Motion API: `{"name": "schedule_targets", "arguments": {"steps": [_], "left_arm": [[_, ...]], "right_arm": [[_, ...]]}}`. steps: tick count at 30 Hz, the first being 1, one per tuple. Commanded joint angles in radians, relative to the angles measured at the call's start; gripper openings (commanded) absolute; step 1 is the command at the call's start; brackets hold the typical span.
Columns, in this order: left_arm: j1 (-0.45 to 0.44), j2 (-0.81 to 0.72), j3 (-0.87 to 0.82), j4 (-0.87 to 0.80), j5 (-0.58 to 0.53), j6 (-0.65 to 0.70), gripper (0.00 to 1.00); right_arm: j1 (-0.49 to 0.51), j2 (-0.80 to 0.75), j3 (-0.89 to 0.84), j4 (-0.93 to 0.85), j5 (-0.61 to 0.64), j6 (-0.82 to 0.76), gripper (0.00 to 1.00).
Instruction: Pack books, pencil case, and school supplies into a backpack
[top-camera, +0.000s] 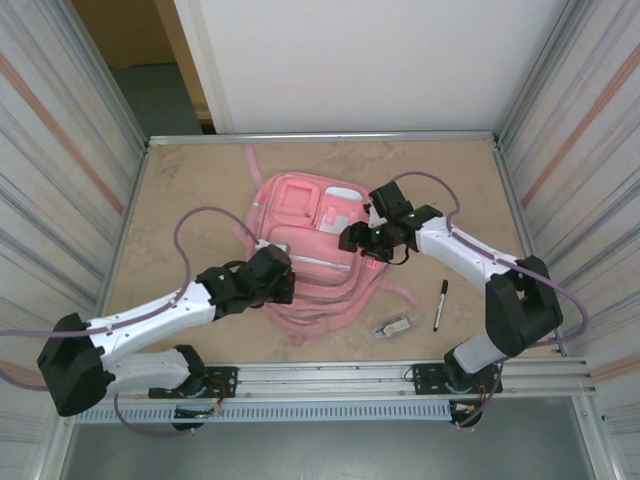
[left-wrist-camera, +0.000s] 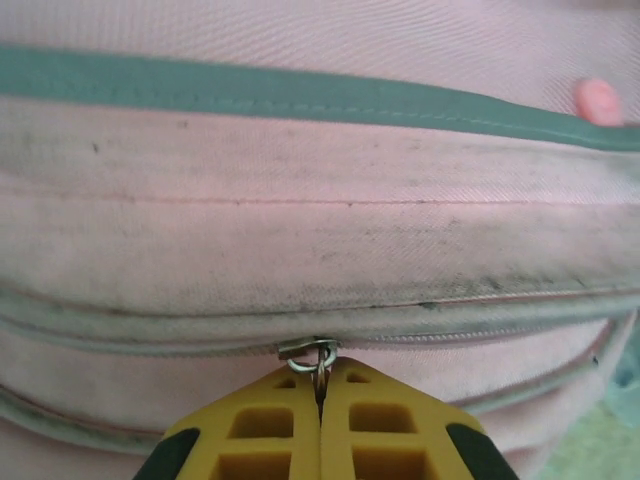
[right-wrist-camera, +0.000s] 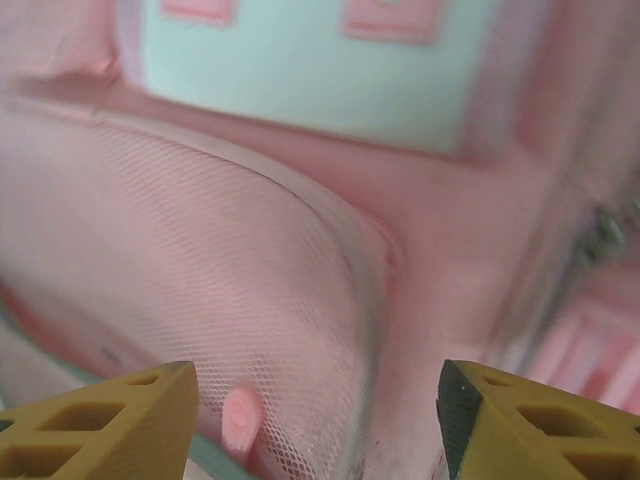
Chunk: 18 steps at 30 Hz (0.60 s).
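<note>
We see the pink backpack (top-camera: 300, 205) lying flat mid-counter (top-camera: 180, 200), front side up. Left pincer (left-wrist-camera: 320, 390) is clamped tight on the metal zipper pull (left-wrist-camera: 315, 352) at the backpack's near-left side. Right pincer (right-wrist-camera: 317, 390) hangs over the mesh pocket (right-wrist-camera: 230, 290) on the backpack's right side, jaws wide, nothing between them. Black pen (top-camera: 441, 304) and clear-and-grey item (top-camera: 395, 327) lie on the counter right of the backpack, near each other, apart from both pincers.
</note>
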Motion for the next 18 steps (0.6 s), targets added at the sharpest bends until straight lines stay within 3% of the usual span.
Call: {"name": "schedule_targets", "arguments": {"steps": [1, 6, 12, 18], "left_arm": [[-0.062, 0.055, 0.073, 0.070, -0.044, -0.108, 0.00], [-0.158, 0.198, 0.158, 0.119, -0.061, -0.164, 0.00], [-0.243, 0.356, 0.275, 0.208, -0.061, -0.136, 0.00], [-0.280, 0.443, 0.360, 0.226, -0.052, -0.098, 0.00]], "right_arm": [[0.018, -0.099, -0.026, -0.152, 0.175, 0.110, 0.67], [0.049, -0.197, -0.099, -0.276, 0.300, 0.294, 0.69], [0.074, -0.295, -0.228, -0.145, 0.212, 0.572, 0.69], [0.084, -0.269, -0.201, -0.110, 0.259, 0.619, 0.67]]}}
